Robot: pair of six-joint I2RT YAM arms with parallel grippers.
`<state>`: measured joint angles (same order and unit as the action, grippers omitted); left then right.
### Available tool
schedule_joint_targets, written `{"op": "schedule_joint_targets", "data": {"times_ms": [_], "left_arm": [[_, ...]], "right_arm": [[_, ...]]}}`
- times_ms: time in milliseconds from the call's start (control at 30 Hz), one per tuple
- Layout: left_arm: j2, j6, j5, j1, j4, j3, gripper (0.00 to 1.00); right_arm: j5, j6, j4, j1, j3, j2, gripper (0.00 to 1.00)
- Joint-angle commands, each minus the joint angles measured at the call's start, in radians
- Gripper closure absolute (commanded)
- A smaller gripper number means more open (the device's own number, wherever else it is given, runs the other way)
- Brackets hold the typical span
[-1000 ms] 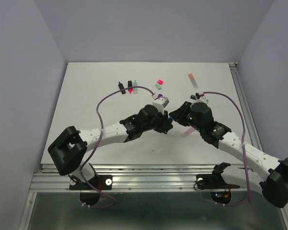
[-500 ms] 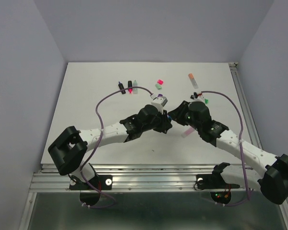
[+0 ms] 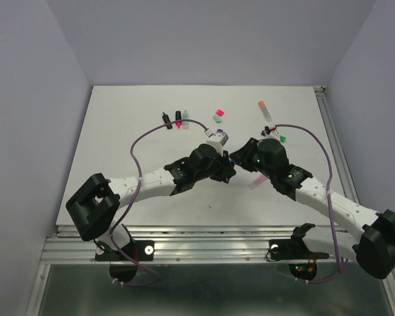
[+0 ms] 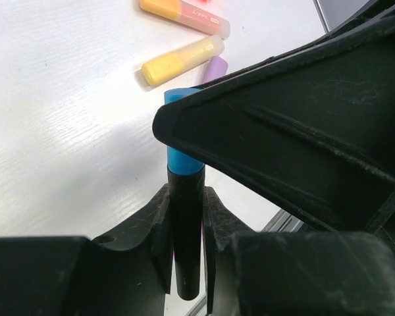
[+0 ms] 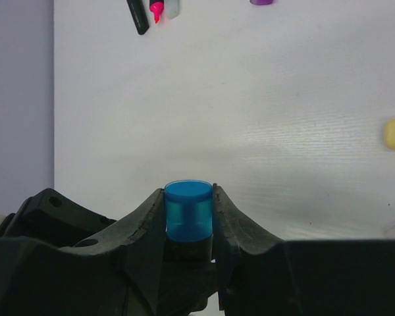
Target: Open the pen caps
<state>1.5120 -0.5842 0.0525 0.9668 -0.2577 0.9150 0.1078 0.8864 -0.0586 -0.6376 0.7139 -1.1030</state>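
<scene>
Left gripper [image 4: 185, 232] is clamped tight on the black pen [image 4: 185, 197], about mid-table. Butted right up against it, the right gripper [image 5: 189, 201] is pinching the pen's blue cap [image 5: 188, 220], which sits on the barrel end. A loose pink cap [image 3: 218, 112] lies farther back.

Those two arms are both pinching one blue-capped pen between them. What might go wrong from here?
The left end effector grips the black barrel between narrow fingers, so it may slide out when the right end effector pulls the blue cap. The two sit very close together, so a crooked pull might knock them together. A suddenly freed cap might fall near the yellow pen on the table.
</scene>
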Motion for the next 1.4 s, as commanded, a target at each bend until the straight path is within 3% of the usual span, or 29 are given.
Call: {"op": "schedule_joint_targets", "data": {"times_ms": [0,67,167,200,300,467,567,767,1033,1367], "left_arm": [[-0.044,-0.025,0.038,0.019,-0.104,0.021,1.0],[-0.065,-0.045,0.043,0.03,-0.106,-0.008,1.0],[-0.136,-0.11,0.079,0.062,-0.101,-0.066,1.0],[-0.185,-0.152,0.093,0.094,-0.104,-0.115,1.0],[-0.275,-0.215,0.098,0.163,-0.133,-0.208,1.0],[-0.363,-0.31,0.001,0.233,-0.12,-0.316,1.0],[-0.404,-0.313,-0.084,0.231,-0.045,-0.318,1.0],[-0.458,-0.31,-0.327,0.207,0.238,-0.226,1.0],[-0.506,-0.23,-0.342,-0.062,0.342,-0.2,1.0],[-0.329,-0.059,-0.24,-0.419,0.348,-0.1,1.0]], "right_arm": [[0.068,-0.004,0.042,-0.027,0.062,-0.009,0.99],[0.174,-0.007,-0.006,-0.027,0.084,-0.021,0.99],[0.525,0.0,-0.073,-0.024,0.159,-0.096,0.99],[0.738,0.008,-0.089,-0.017,0.218,-0.154,0.99],[0.898,0.04,-0.173,0.039,0.341,-0.303,0.99],[0.88,-0.088,-0.06,0.121,0.502,-0.414,0.99],[0.727,-0.17,-0.001,0.153,0.548,-0.448,0.99],[0.518,-0.271,0.139,0.153,0.46,-0.406,0.99],[0.31,-0.333,0.171,0.151,0.482,-0.498,0.99],[0.339,-0.409,0.103,0.151,0.696,-0.812,0.98]]}}
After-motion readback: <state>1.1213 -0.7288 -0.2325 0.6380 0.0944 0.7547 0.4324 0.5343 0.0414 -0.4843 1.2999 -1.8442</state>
